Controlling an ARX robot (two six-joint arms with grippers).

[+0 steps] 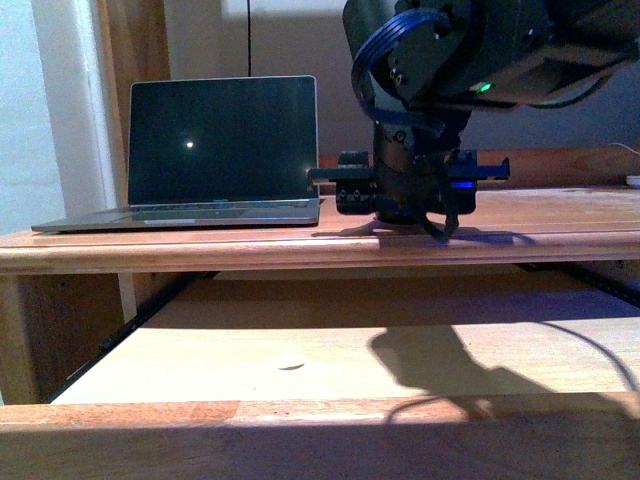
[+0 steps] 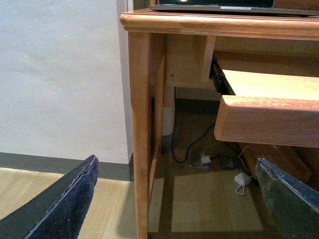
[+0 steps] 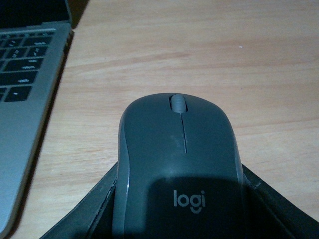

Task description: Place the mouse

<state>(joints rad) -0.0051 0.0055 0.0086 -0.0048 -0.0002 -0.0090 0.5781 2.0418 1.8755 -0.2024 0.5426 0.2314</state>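
Observation:
The mouse, dark grey with a scroll wheel and a "logi" mark, fills the right wrist view, held just over or on the wooden desk top. My right gripper is shut on it, one dark finger along each of its sides. In the front view the right gripper is down at the desk top, just right of the laptop, and the mouse is hidden by it. My left gripper is open and holds nothing, low beside the desk leg.
The open laptop's keyboard lies close beside the mouse. A pull-out wooden shelf juts out under the desk top, and also shows as the shelf in the left wrist view. Cables and a charger lie on the floor under the desk.

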